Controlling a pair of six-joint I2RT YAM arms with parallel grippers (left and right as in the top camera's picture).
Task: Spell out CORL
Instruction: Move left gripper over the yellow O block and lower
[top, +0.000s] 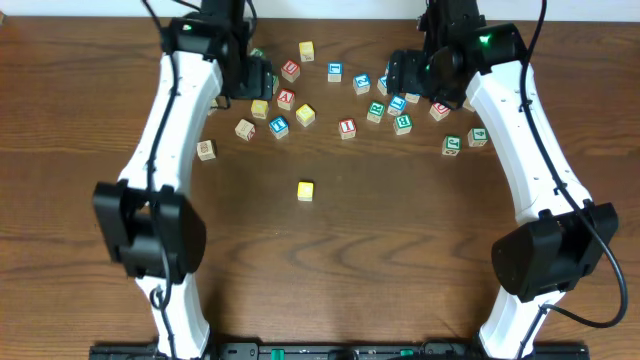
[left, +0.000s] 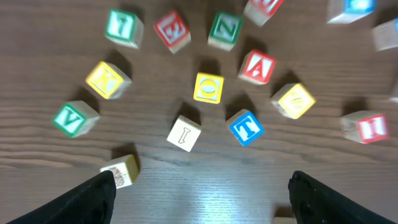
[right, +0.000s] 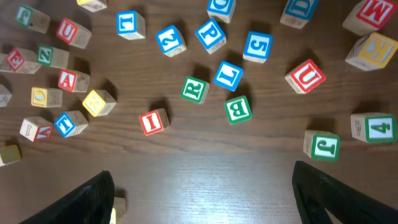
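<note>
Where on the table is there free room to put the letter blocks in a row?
The front middle of the table is bare, between the left arm and right arm, apart from one yellow block. The back strip is crowded with scattered blocks.

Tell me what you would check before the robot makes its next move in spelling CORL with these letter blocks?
1. Left end effector open and empty: ok.
2. Right end effector open and empty: ok.
3. Yellow O block in the left wrist view, letter facing up: ok.
4. Green R block and blue L block in the right wrist view, letters facing up: ok.
5. Lone yellow block, set apart from the pile, shows a C: cannot tell, too small.
6. Bare table beside it for the next letters: ok.
</note>
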